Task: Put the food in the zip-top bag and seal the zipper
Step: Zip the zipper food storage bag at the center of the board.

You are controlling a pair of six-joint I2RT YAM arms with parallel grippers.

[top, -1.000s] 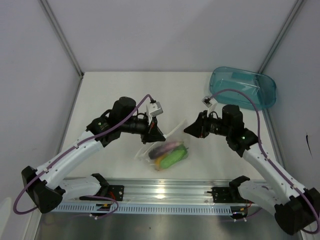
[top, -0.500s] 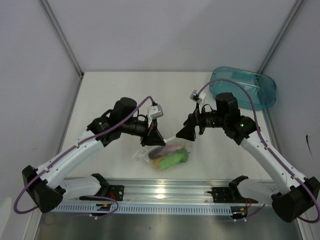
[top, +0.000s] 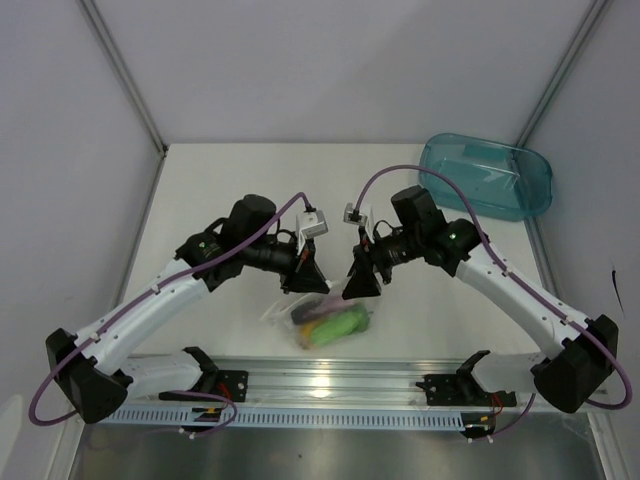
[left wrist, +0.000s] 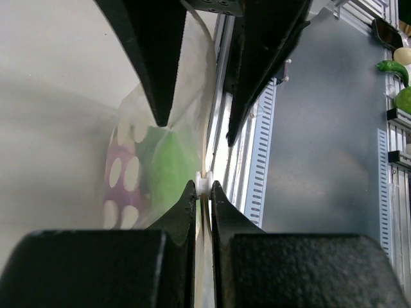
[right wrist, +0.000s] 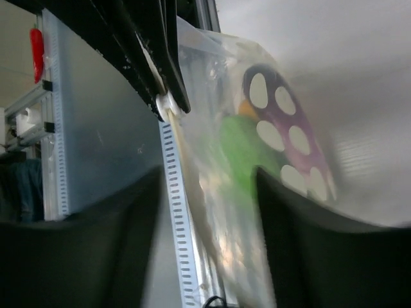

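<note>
The left gripper [left wrist: 203, 187] is clenched on the zipper [left wrist: 203, 181], its two black fingertips pressed together on the thin white strip at the upper edge of the zip-top bag [top: 322, 314]. The right gripper [left wrist: 196, 131] faces it from just beside, jaws spread, one finger on each side of the same edge; the strip runs up into the gap between them, and I cannot tell whether either finger touches the plastic. From above, the two tools meet nose to nose over the table [top: 230, 180], and the bag sits directly below and between them, on the side toward the metal rail [top: 330, 385]. Its top edge is lifted at the left gripper while its filled body sags beneath, and I cannot tell whether it rests on the table. The zipper edge runs roughly left to right, from one tool toward the other. The food [top: 338, 321] is bunched inside the bag: the purple eggplant [right wrist: 290, 131], seen through white dots printed on the plastic, lies against the light-green piece [left wrist: 170, 170], and a sliver of the orange-yellow fruit [right wrist: 246, 108] shows between them. From above, the green piece lies aslant, its long axis nearly left to right, the right end farther from the rail. The teal tray [top: 490, 178] stands well apart at the far right corner.
</note>
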